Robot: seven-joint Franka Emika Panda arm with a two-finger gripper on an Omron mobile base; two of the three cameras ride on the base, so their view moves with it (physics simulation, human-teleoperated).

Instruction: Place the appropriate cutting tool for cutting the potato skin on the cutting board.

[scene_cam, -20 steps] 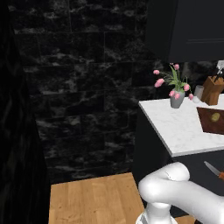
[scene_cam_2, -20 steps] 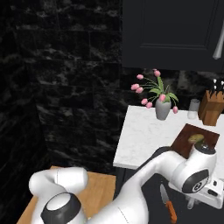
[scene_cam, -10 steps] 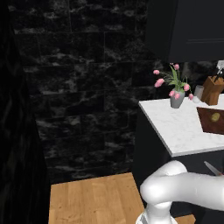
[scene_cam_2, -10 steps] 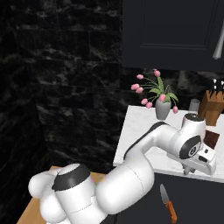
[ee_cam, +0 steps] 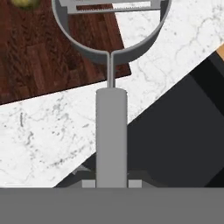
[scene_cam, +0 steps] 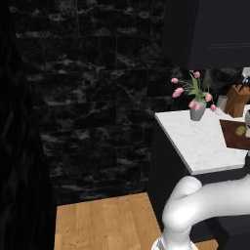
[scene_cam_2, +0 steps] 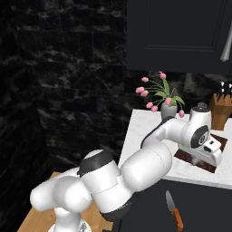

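You have the peeler (ee_cam: 111, 87) in the gripper (ee_cam: 111, 181); its grey handle runs straight up from between the closed fingertips, and its round head hangs over the near corner of the board (ee_cam: 48, 57); whether the head touches the wood or floats above it, you cannot tell from here. The board lies flat on the marble desk (ee_cam: 57, 131), close to the desk's front edge; the potato (ee_cam: 24, 3) sits on it near the middle, well apart from the peeler's head. From the right base camera your arm reaches across the desk (scene_cam_2: 149, 122) with the hand low over the board (scene_cam_2: 183, 155); a knife (scene_cam_2: 173, 212) lies on the dark surface in front of the desk, unused. So the picking looks done and the carry nearly so; what is left, as I judge it, is to lower the peeler onto the board, let go, and draw clear.
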